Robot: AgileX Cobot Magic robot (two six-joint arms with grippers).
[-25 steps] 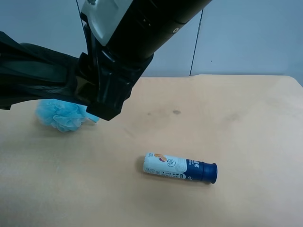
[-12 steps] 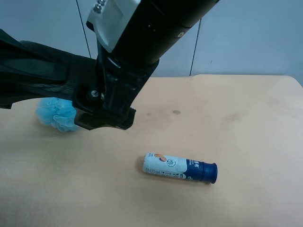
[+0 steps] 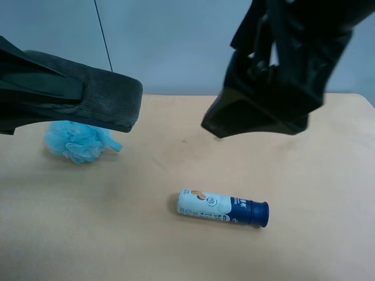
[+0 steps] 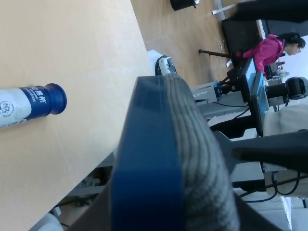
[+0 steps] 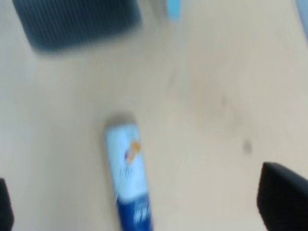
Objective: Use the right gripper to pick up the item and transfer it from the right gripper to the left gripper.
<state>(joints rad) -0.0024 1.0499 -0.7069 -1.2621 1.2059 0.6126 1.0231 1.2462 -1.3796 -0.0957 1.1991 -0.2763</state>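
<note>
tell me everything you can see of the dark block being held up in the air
The block is a small dark grey slab with rounded corners, a ribbed felt-like face and a blue band along one side. It hangs in the air, roughly level, clear of the table, clamped at one end by the left tool. Nothing else touches it.

Ribbed felt-like item (image 3: 111,102), glossy bottle (image 3: 222,208), fluffy pouf (image 3: 76,143), matt pale-wood table (image 3: 322,175)

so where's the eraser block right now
At the exterior high view's left, the eraser block is held off the table by the left fingers, the blue pouf showing just beneath it.
</note>
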